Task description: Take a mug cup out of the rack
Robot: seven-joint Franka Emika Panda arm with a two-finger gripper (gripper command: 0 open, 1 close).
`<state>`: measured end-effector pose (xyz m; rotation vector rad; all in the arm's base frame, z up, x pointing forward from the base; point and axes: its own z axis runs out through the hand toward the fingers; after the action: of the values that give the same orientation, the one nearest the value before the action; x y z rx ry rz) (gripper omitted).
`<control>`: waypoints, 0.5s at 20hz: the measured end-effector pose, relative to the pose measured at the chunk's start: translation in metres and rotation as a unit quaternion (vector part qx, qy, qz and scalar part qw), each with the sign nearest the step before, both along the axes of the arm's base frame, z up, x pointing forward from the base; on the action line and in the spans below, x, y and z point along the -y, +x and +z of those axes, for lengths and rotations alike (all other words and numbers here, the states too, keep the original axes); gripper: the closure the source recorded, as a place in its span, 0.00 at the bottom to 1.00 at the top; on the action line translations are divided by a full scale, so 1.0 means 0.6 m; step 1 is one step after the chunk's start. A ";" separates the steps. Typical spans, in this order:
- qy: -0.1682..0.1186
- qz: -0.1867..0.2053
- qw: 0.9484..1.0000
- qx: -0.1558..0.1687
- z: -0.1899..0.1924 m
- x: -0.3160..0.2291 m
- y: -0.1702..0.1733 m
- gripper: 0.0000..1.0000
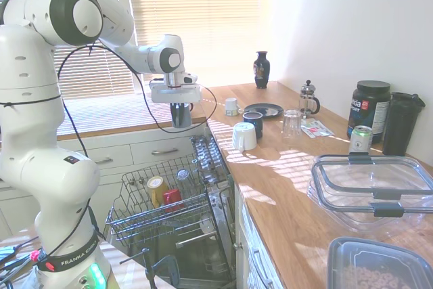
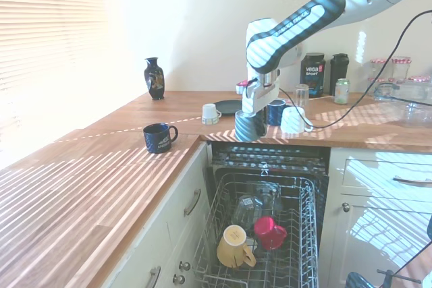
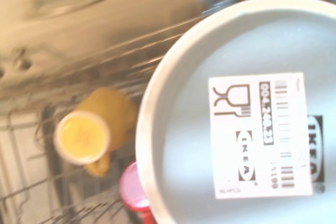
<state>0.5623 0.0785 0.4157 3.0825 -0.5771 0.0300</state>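
Observation:
My gripper (image 1: 179, 104) (image 2: 254, 104) is shut on the mug cup (image 1: 180, 117) (image 2: 250, 126), a plain bluish-grey mug held upside down at counter height by the counter's corner. In the wrist view its base with a white label (image 3: 247, 124) fills the right side. The wire rack (image 1: 135, 225) (image 2: 305, 234) stands pulled out below, apart from the mug.
A yellow mug (image 1: 156, 189) (image 2: 233, 245) (image 3: 86, 135), a red cup (image 1: 172, 198) (image 2: 270, 232) and upturned glasses (image 2: 258, 200) lie in the rack. The counter holds a navy mug (image 2: 159, 137), a white mug (image 1: 243, 136) (image 2: 294, 120), a vase (image 1: 262, 69) and a French press (image 1: 308, 99).

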 end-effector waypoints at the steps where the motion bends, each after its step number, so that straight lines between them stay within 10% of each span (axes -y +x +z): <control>1: 0.001 -0.010 1.000 -0.002 -0.001 0.017 0.014 1.00; 10: 0.010 -0.075 0.997 -0.028 -0.041 0.147 0.119 1.00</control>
<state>0.6340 -0.0097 0.3909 3.0373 -0.8091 -0.0625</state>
